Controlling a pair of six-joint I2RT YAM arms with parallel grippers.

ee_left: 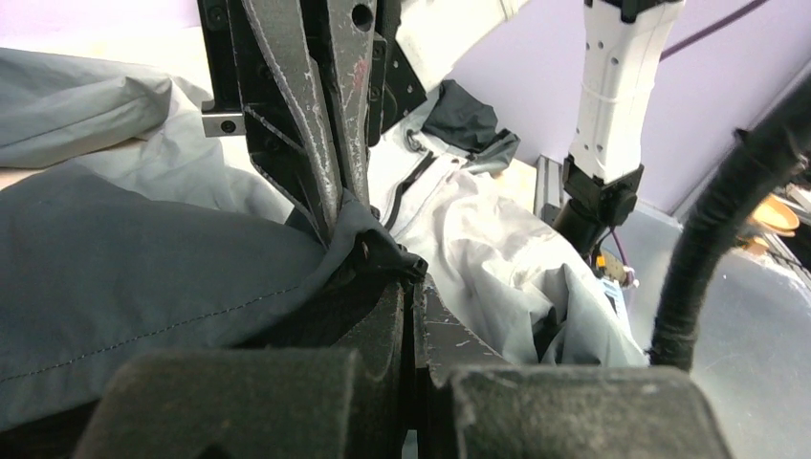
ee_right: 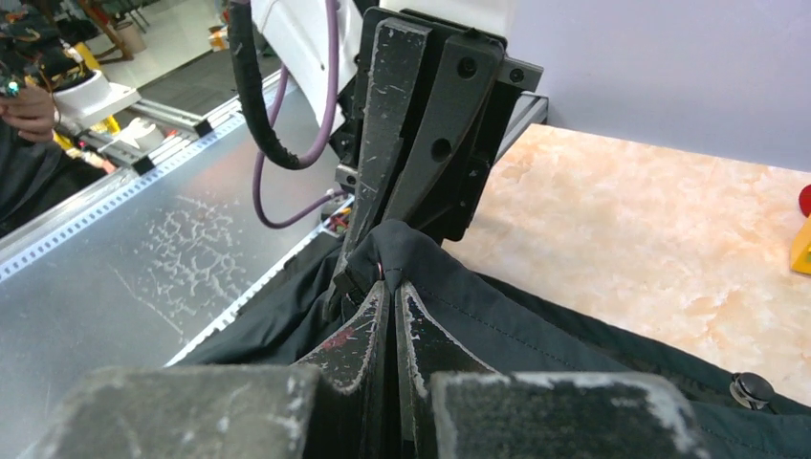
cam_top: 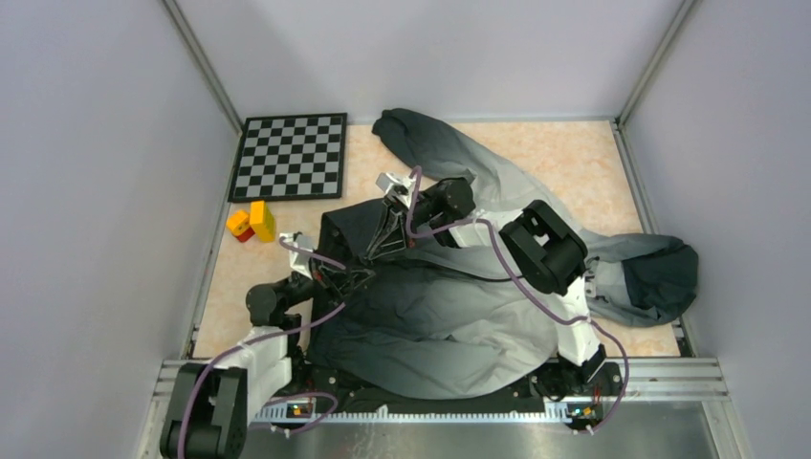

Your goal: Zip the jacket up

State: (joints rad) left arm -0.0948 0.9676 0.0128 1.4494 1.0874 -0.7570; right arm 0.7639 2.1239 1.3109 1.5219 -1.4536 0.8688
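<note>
Jacket (cam_top: 449, 316) lies crumpled beside the chessboard (cam_top: 292, 156); my left gripper (ee_left: 412, 284) and right gripper (ee_right: 390, 284) both clamp one dark fold, tip to tip, so I'd spread them gently, keeping cloth taut.

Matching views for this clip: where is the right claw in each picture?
Top external: right claw, centre, over the dark fabric.
Left wrist: the claw, upper centre, pointing down.
Right wrist: the claw, bottom centre, the camera's own.
Shared landmark: the dark fold of the jacket it pinches.
</note>
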